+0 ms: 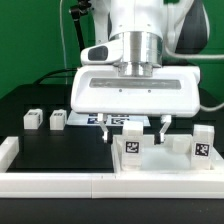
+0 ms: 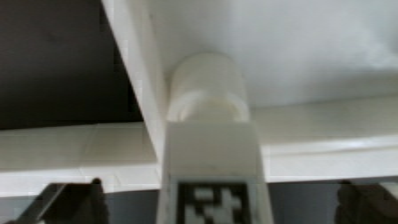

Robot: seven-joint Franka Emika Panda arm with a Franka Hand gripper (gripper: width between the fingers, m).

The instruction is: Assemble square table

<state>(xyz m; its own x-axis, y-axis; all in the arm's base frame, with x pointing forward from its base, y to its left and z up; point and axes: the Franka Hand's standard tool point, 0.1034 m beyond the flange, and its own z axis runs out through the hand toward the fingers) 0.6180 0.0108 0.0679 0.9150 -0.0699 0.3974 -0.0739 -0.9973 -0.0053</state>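
Observation:
The white square tabletop (image 1: pixel 165 165) lies at the exterior view's lower right, against the border rail. Two white legs with tags stand on it, one near its left corner (image 1: pixel 130 147) and one at the right (image 1: pixel 203 143). Two more legs (image 1: pixel 32 118) (image 1: pixel 58 120) lie loose on the black table at the left. My gripper (image 1: pixel 135 134) hangs open over the left standing leg, a finger on each side and clear of it. In the wrist view that leg (image 2: pixel 214 120) rises from the tabletop (image 2: pixel 320 60), and the dark fingertips (image 2: pixel 71 203) stand well apart from it.
A long white border rail (image 1: pixel 50 185) runs along the front and up the left side (image 1: pixel 8 150). The marker board (image 1: pixel 120 121) lies behind the gripper. Cables trail across the back left.

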